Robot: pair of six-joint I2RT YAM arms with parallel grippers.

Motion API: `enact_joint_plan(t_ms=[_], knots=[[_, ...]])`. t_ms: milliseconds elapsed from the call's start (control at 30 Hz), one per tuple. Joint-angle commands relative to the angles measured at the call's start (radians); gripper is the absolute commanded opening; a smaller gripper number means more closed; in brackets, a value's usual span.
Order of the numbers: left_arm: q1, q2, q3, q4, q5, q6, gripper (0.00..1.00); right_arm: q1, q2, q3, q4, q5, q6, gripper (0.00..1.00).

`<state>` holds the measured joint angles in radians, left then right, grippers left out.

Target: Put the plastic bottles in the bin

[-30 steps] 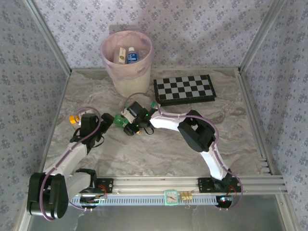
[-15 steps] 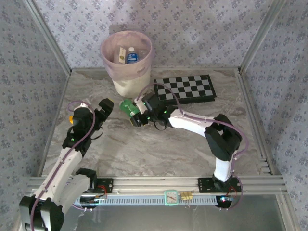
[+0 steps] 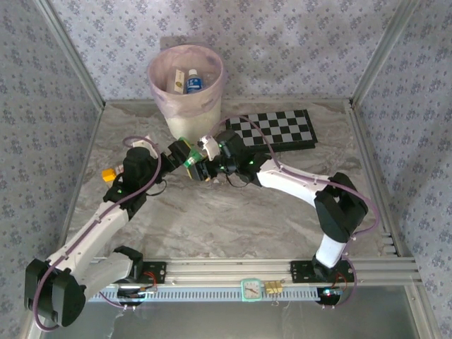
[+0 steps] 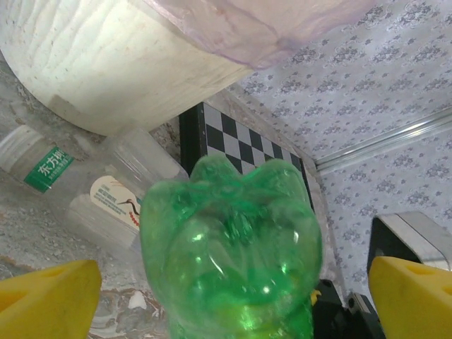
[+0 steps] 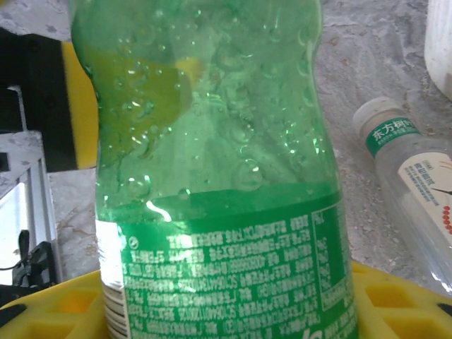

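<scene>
Clamps the green bottle [image 5: 219, 176] in the right gripper [image 3: 192, 161], yellow pads [image 5: 63, 304] shut against the labelled part of its body. Holds it lying roughly level, lobed base pointing toward the left gripper [image 3: 174, 150]. Sets that base squarely between the left gripper's yellow fingers [image 4: 49, 296], spread wide to either side and, as far as can be seen, not touching the plastic. Keeps the bottle clear of the counter [image 3: 233, 219]. Finds the bin [image 3: 185, 116] just beyond both grippers, near them but apart, cream-white, with a pinkish liner folded over its rim. Holds inside it a white-capped bottle [image 3: 193, 82] with a blue label and a yellow-and-white carton [image 3: 175, 79]. Shows a clear bottle [image 4: 106, 194] lying on its side on the counter, under and just past the held one, between the grippers and the foot of the bin, with a white cap, a green neck band and a pale label. Shows also a yellow cap [image 3: 108, 174] well behind the left gripper, at the outer side of the left arm, with whatever it tops hidden. Has the chessboard [image 3: 272, 131] off to the right gripper's right, beyond the right arm, flat on the counter and just beside the bin.
</scene>
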<state>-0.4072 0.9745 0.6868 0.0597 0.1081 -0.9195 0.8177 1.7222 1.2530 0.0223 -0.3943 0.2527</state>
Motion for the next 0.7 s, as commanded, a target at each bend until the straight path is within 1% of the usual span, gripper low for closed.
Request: enact_joint_plan(t_ms=[0, 100, 267, 333, 500, 567, 633, 667], knots=[[-0.002, 0.001, 0.025, 0.04, -0.017, 0.025, 0.93, 0.004, -0.046, -0.03, 0.078, -0.061, 0.038, 0.52], [-0.004, 0.004, 0.013, 0.042, -0.031, 0.022, 0.89, 0.009, -0.056, -0.052, 0.114, -0.072, 0.051, 0.52], [-0.004, 0.019, -0.001, 0.048, -0.031, 0.0, 0.89, 0.024, -0.055, -0.052, 0.146, -0.077, 0.055, 0.52], [-0.005, 0.024, -0.003, 0.055, -0.03, -0.007, 0.87, 0.03, -0.05, -0.052, 0.152, -0.08, 0.057, 0.51], [-0.004, 0.024, -0.003, 0.061, -0.034, -0.005, 0.68, 0.035, -0.039, -0.04, 0.16, -0.075, 0.053, 0.52], [-0.005, 0.02, -0.005, 0.062, -0.037, -0.005, 0.63, 0.036, -0.038, -0.037, 0.16, -0.074, 0.05, 0.53], [-0.004, 0.016, -0.006, 0.059, -0.039, -0.005, 0.6, 0.036, -0.036, -0.037, 0.16, -0.07, 0.052, 0.59], [-0.003, 0.014, -0.008, 0.057, -0.043, -0.006, 0.59, 0.037, -0.035, -0.038, 0.16, -0.067, 0.053, 0.65]])
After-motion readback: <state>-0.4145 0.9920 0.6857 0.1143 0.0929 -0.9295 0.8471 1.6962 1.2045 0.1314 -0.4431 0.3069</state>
